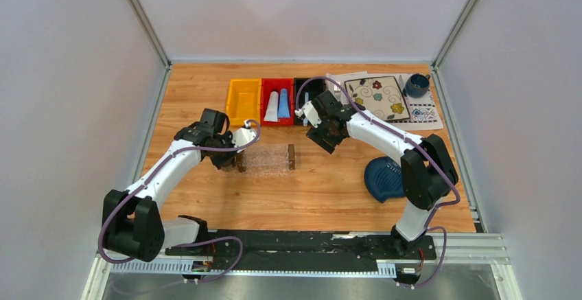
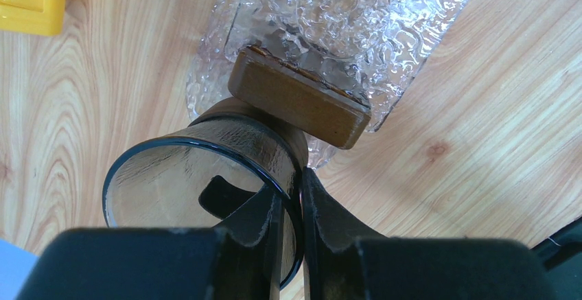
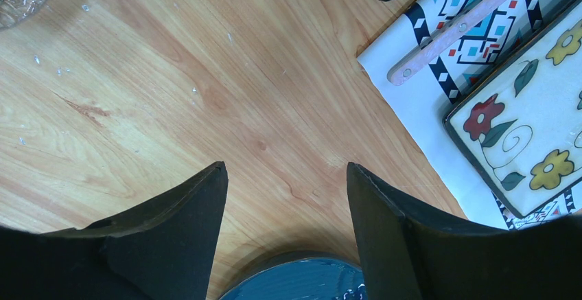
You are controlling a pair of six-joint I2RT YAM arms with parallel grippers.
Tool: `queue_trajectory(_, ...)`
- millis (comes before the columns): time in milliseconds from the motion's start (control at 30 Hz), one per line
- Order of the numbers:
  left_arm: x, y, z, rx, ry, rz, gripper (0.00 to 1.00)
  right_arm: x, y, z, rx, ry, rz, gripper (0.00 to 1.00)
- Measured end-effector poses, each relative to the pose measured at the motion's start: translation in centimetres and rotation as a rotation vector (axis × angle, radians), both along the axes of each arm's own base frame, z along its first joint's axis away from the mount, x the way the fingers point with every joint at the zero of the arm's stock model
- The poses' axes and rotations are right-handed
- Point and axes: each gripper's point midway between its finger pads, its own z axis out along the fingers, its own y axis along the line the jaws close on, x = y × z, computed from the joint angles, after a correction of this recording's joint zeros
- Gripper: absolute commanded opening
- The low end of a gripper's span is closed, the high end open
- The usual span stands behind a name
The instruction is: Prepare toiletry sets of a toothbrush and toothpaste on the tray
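Note:
The clear textured tray (image 1: 266,158) lies mid-table with a dark brown block (image 2: 298,97) at each short end. My left gripper (image 2: 292,183) is shut on the rim of a dark-tinted glass cup (image 2: 185,169), one finger inside and one outside. The cup touches the tray's left block. Two toothpaste tubes lie in the red bin, one white (image 1: 272,106) and one blue (image 1: 283,103). My right gripper (image 3: 287,176) hangs open over bare wood right of the tray, nothing between its fingers. The toothbrush is in the black bin.
Yellow (image 1: 243,101), red (image 1: 276,116) and black (image 1: 307,88) bins line the back. A floral plate (image 1: 381,97), a pink-handled fork (image 3: 453,29) and a blue mug (image 1: 416,84) sit on a patterned cloth at back right. A dark blue leaf dish (image 1: 384,178) lies front right.

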Motion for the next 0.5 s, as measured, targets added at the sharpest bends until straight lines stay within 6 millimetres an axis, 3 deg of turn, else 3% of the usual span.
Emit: queue_trajectory(500,-0.28,0.03,0.0,0.014,0.004,-0.006,0.0,0.0,-0.01,0.0,0.0,0.0,0.0,0.69)
